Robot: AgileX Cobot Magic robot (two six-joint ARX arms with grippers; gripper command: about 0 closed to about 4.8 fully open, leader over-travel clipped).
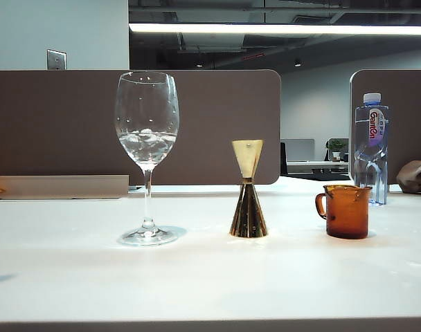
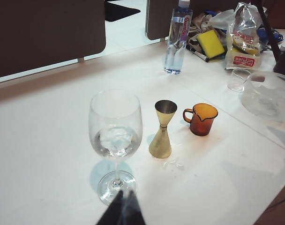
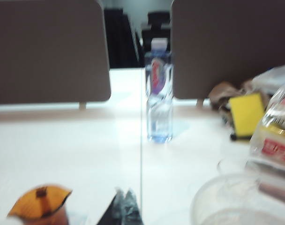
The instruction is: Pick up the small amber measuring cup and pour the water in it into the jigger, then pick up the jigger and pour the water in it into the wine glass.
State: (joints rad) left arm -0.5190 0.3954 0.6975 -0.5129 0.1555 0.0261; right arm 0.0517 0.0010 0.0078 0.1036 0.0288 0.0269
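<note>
The wine glass [image 1: 147, 131] holds water [image 1: 147, 144]; the gold jigger [image 1: 248, 188] and amber cup [image 1: 346, 211] stand beside it on the bench [image 1: 196, 277]. Only the wrist views show the left pincer [image 2: 123, 206] and right pincer [image 3: 123, 206], both closed and empty, and a yellow sponge [image 2: 211, 43].

An open-plan office: brown fabric desk partitions [image 1: 134, 124] stand across the back of a white table [image 1: 196, 277], with a long fluorescent ceiling light [image 1: 280, 29] at the top of the frame and exposed dark ceiling behind it. Through the gap at centre right, another desk carries a monitor [image 1: 298, 149] and a small potted plant [image 1: 336, 146].
</note>
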